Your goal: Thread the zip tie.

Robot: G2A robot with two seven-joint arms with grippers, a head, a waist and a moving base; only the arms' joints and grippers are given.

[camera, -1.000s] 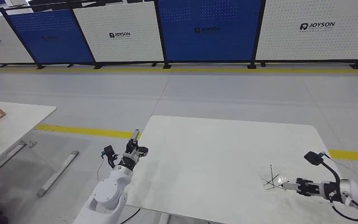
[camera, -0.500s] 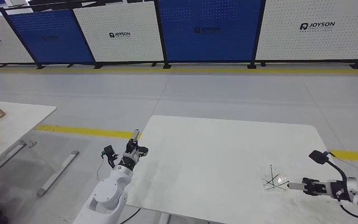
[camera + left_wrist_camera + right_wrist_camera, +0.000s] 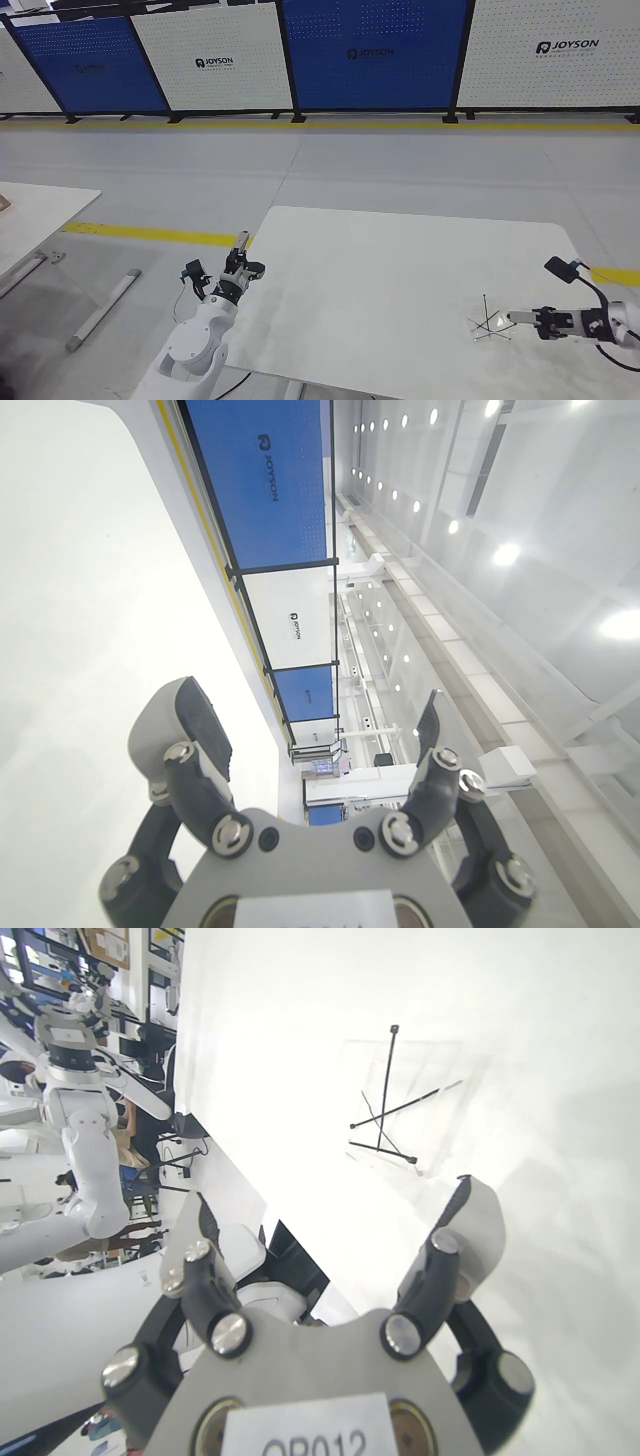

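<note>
Zip ties: a few thin black plastic zip ties (image 3: 385, 1098) are lying crossed over one another on the white rectangular table (image 3: 400, 270), towards the corner nearest the right arm.
Under the ties: they are resting on what looks like a clear plastic sheet (image 3: 430, 1068). Its edges are faint, so it may be a bag instead.
Right gripper: the right gripper (image 3: 330, 1193) is hovering well above the table just beside the ties and pointing at them. Its fingers are spread wide with nothing between them, and they are not touching the ties.
Left gripper: the left gripper (image 3: 312, 692) is sitting at the table's left edge, well apart from the ties, with its fingers spread and empty.
Background: blue and white perforated partition panels (image 3: 375, 55) are standing across the floor beyond the table.
</note>
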